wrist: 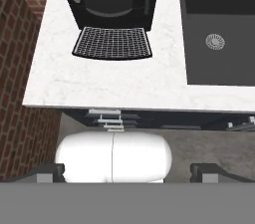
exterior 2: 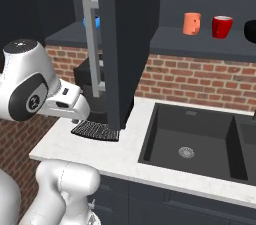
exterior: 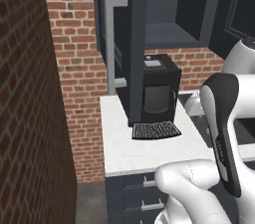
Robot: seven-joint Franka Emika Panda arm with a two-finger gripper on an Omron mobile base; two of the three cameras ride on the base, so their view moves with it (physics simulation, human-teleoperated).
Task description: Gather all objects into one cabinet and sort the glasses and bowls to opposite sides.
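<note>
While the cabinet door (exterior 2: 117,44) half hides the blue vessel (exterior 2: 95,22), fingers (wrist: 128,172) spread wide, empty.

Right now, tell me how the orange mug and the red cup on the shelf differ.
The orange mug is pale orange; the red cup is deep red. The orange mug stands left of the red cup, nearer the open cabinet door. The red cup's pale inside shows at its rim; the orange mug's does not. Both stand upright, alike in size, apart.

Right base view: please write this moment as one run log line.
gripper: open, empty | cabinet door: open | orange mug, red cup: on right shelf | blue vessel: behind door
</note>
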